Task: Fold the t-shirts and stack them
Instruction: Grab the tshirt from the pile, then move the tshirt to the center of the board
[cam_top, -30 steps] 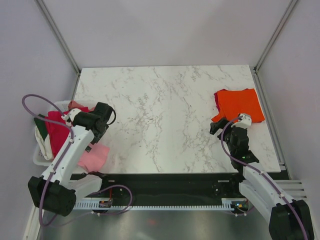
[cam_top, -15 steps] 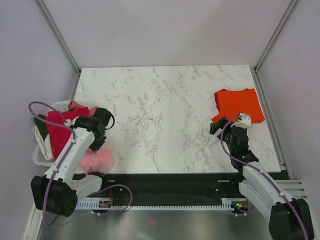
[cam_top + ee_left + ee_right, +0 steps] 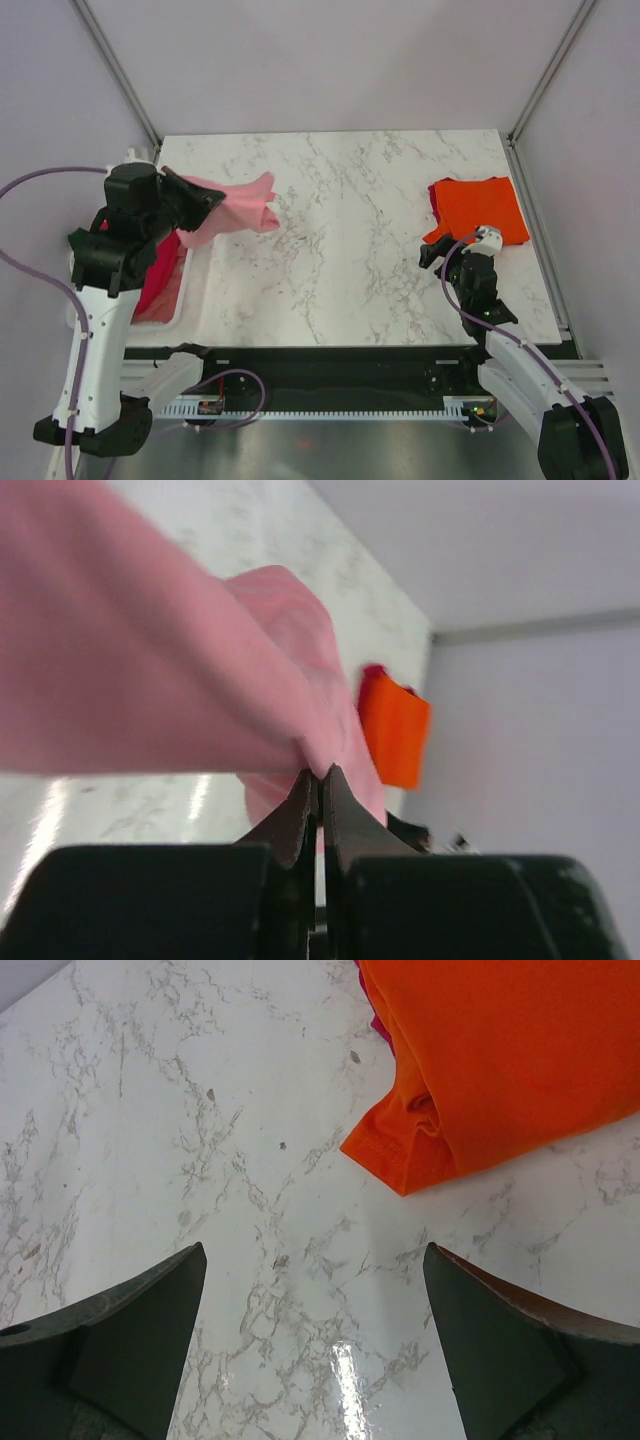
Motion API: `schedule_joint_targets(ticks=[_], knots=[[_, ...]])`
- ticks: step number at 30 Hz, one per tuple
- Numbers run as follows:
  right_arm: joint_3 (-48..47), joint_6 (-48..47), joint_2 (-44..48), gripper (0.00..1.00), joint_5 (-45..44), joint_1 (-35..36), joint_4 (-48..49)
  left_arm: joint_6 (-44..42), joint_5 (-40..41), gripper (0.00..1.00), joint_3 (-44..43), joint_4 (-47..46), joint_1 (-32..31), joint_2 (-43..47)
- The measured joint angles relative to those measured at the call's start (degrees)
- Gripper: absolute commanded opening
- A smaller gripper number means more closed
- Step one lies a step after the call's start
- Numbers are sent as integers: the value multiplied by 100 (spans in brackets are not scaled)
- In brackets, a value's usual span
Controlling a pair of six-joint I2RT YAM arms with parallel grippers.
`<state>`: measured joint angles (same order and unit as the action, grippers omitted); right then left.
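**Pink shirt lifted out onto the table's left side**

At the table's (image 3: 340, 180) near right, the right gripper (image 3: 440, 256) (image 3: 310, 1260) hangs low with its jaws spread wide and nothing between them, exactly where it was a second ago. Its tips point at the closest corner of the orange shirt (image 3: 480, 208) (image 3: 500, 1050).

Off the table's left edge sits the basket (image 3: 185, 272), with a red shirt (image 3: 155, 290) showing inside. A second ago the left gripper (image 3: 200, 212) (image 3: 320, 780) was down by the table's near-left corner with the pink shirt (image 3: 240, 208) (image 3: 150, 680) bunched beside it. Now that arm has swung up and inward. Its jaws are pinched tight on a fold of the pink cloth, which trails out above the table's left part, whether touching the top or not I cannot tell.

So one shirt appears to be out and ready to spread, probably the next step.

The middle of the table is bare marble. The orange shirt lies folded near the table's right edge, well apart from the pink one.
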<state>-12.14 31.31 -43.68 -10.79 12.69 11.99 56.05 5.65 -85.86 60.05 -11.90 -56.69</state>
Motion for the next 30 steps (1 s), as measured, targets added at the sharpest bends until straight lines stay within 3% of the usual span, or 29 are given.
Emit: schedule_joint_targets(ticks=[3,7,10,14,17,18,22,24,28,30], knots=[[0,0,4,98,2,0,-2,0,-1547,2,-210,-1226,-247,-518],[0,-2,44,98,20,0,-13,-170,-2457,2,-1775,-1991,-1244,-2269],[0,-2,101,98,17,0,-26,-227,-2745,2,-1965,-2520,-1593,-2879],[0,-2,129,98,20,0,-31,-413,-2697,7,2,-3421,-1532,-2280],[0,-2,151,98,17,0,-55,-605,-2603,61,2422,-4288,-1307,-1609],[0,-2,181,98,15,0,-63,-625,-2538,97,2988,-4439,-1239,-1521],[0,-7,400,95,15,0,-85,-610,-2116,100,5394,-5191,-870,-1257],[0,-31,461,90,33,0,-68,-629,-1989,99,5947,-5366,-848,-1126],[-114,-149,-4,67,334,-2,-9,-894,-1967,95,5917,-5845,-866,-1097],[-409,-177,-577,66,616,-2,-96,-1082,-1974,94,5700,-6124,-894,-1158]])
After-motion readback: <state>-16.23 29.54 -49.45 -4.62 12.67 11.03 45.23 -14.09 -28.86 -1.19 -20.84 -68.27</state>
